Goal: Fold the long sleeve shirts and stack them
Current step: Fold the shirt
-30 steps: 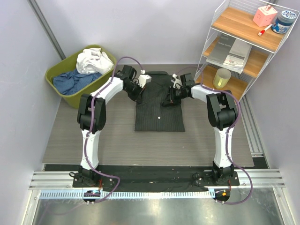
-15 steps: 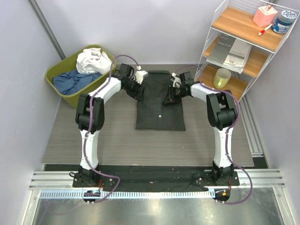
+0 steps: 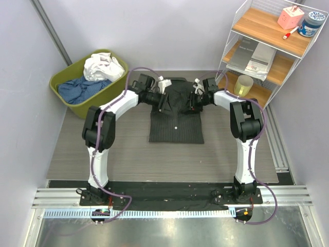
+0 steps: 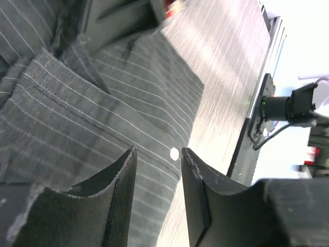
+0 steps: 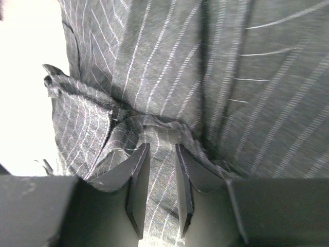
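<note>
A dark pinstriped long sleeve shirt (image 3: 175, 126) lies partly folded on the grey table (image 3: 103, 144), collar end away from the arms. My left gripper (image 3: 164, 101) hovers over its upper left part; in the left wrist view the gripper (image 4: 158, 152) is open, with striped cloth (image 4: 77, 113) and a white button (image 4: 174, 153) below the gap and nothing between the fingers. At the shirt's upper right edge, my right gripper (image 3: 193, 102) is partly open over a bunched fold of the shirt (image 5: 216, 77). Fabric lies below the narrow gap of that gripper (image 5: 160, 149).
An olive bin (image 3: 77, 105) holding white and blue clothes stands at the back left. A wire shelf unit (image 3: 229, 49) with wooden boards, a yellow cup (image 3: 243, 86) and books stands at the back right, close to the right arm.
My left gripper has moved right, from the shirt's left edge to over its upper middle, and the shirt's left side now lies folded in. The right gripper shifted slightly back, not holding fabric.
</note>
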